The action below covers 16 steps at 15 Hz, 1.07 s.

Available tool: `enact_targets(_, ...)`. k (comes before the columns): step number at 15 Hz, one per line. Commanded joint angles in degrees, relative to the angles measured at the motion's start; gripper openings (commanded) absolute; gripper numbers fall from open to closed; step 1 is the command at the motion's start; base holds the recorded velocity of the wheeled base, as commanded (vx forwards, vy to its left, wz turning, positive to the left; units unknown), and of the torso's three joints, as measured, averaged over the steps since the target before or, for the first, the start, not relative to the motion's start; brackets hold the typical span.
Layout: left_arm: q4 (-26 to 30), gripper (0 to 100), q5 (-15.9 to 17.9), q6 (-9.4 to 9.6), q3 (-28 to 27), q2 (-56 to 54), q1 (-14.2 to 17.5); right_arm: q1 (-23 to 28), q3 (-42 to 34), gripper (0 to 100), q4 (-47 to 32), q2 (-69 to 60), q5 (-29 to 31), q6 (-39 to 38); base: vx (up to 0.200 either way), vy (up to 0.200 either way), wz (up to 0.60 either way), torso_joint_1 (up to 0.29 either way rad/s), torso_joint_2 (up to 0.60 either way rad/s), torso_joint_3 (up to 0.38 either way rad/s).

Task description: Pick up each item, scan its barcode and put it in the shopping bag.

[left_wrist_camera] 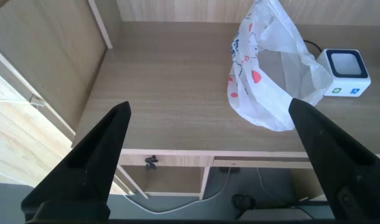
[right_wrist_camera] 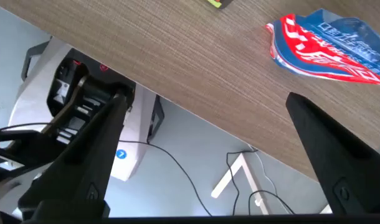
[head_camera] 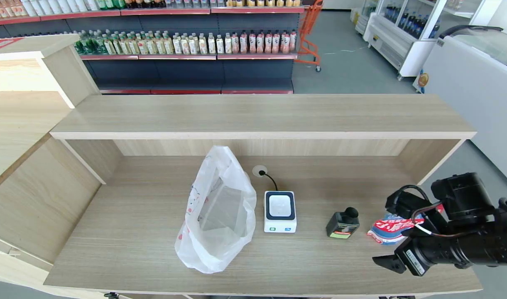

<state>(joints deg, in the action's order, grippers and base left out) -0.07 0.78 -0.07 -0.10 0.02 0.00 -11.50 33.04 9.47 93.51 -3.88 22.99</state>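
The red-and-blue plastic packet (head_camera: 383, 232), right of the white box scanner (head_camera: 280, 211), seems light and slippery; the released right claw (right_wrist_camera: 205, 102) should pinch its edge.

Shop: bottle shelves (head_camera: 187, 43), checkout counter (head_camera: 261, 114).

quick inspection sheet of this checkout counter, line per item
surface: light wooden counter, level, no spills seen
job's things: white plastic shopping bag standing open; white square barcode scanner right of it; small dark bottle; red-and-blue snack packet lying flat
clutter: nothing seen
grippers: left gripper fingers open; right gripper fingers open, near the packet
cables: black cable from scanner to counter hole
surroundings: drink shelves, chest freezers
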Motion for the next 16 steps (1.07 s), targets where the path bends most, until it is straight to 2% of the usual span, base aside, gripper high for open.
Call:
enact_targets(1,-0.01,100,0.01,-0.01,0.01,-0.02,0.0,-1.16,-1.13,100,3.62,6.94,0.1,1.62,0.0,0.0,0.0,0.0,0.0,0.0)
enact_targets(5,-0.01,100,0.01,-0.01,0.01,-0.02,0.0,-0.98,-1.13,100,13.56,11.43,4.49,6.8,0.0,0.0,0.0,0.0,0.0,0.0)
enact_targets(8,0.07,100,0.01,-0.01,0.01,-0.02,0.0,-1.16,-1.04,100,16.28,13.89,4.67,8.12,0.0,0.0,0.0,0.0,0.0,0.0)
enact_targets(13,-0.01,100,0.01,-0.01,0.01,-0.02,0.0,-1.95,-0.78,100,28.76,22.77,4.67,10.32,0.0,0.0,0.0,0.0,0.0,0.0)
enact_targets(16,-0.01,100,0.01,-0.01,0.01,-0.02,0.0,-3.36,0.89,100,29.55,25.4,4.58,10.85,0.0,0.0,0.0,0.0,0.0,0.0)
